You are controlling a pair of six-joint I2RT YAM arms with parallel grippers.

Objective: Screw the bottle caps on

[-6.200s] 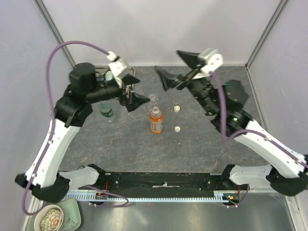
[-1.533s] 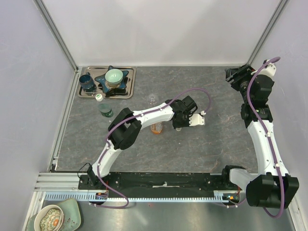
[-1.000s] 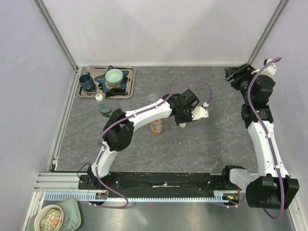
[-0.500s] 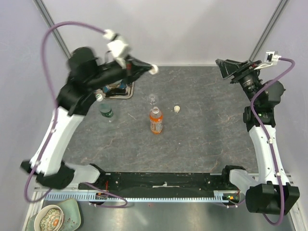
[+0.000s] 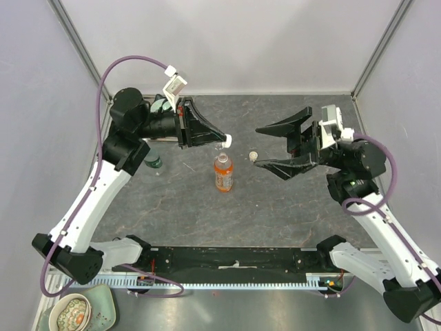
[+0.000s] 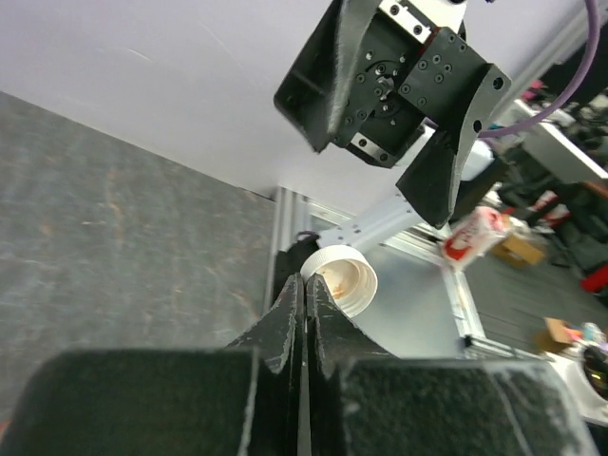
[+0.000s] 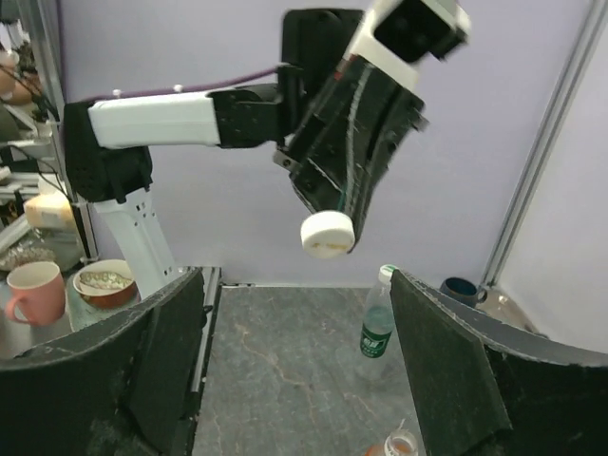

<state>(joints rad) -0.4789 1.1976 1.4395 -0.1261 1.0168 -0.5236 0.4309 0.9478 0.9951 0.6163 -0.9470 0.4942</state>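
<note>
While shut, left jaws on cap (image 6: 340, 281)

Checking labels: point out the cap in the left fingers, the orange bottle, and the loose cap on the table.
held cap (image 6: 342, 277), left wrist view, on its inner face
orange bottle (image 5: 222, 176), top external view, on its labelled body
loose cap (image 5: 253, 156), top external view, on its middle
</note>
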